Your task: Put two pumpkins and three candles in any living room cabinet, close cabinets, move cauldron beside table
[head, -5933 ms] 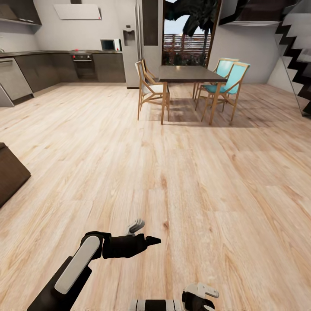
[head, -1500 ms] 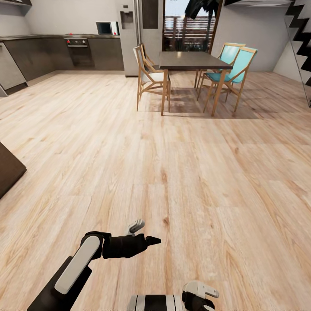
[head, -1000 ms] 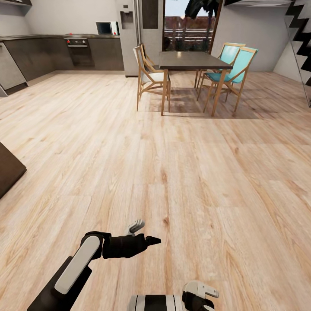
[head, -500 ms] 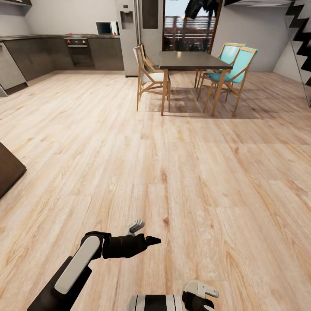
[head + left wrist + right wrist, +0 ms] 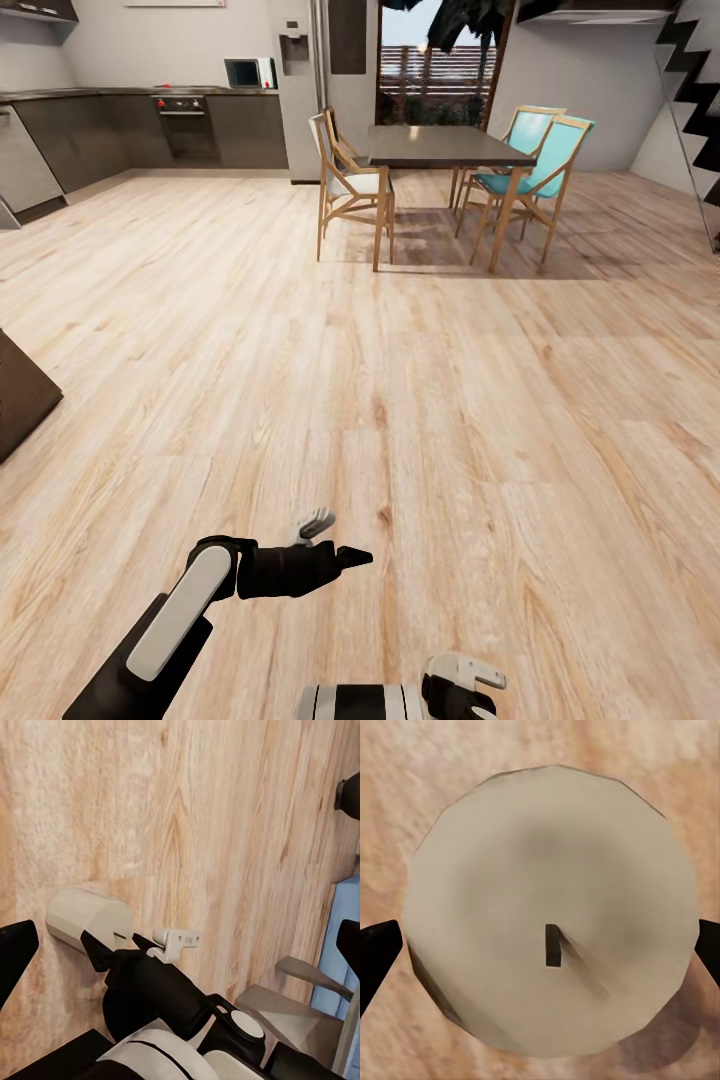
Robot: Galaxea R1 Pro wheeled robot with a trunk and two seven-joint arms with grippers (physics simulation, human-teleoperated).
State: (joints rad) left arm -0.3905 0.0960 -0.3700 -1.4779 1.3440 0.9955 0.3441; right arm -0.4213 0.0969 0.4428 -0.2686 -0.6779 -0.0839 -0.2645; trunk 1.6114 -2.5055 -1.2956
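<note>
Candle [image 5: 547,922]: one, beige, held between the right gripper's dark fingertips [image 5: 376,949]; in the right wrist view its flat top with the short dark wick faces the camera, so its long axis runs along the fingers.
Candle, left wrist view [image 5: 86,919]: lies sideways in front of the right gripper's black body.
Right gripper [image 5: 462,687]: clamped on the candle, low over the wood floor [image 5: 450,420].
Left gripper [image 5: 340,540]: fingers spread, nothing between them.
Dining table [image 5: 440,145]: one, far ahead.
Chairs: four, one pale [image 5: 345,185] with another behind it, two turquoise [image 5: 535,170].
Dark unit [image 5: 20,400]: corner at left edge.
</note>
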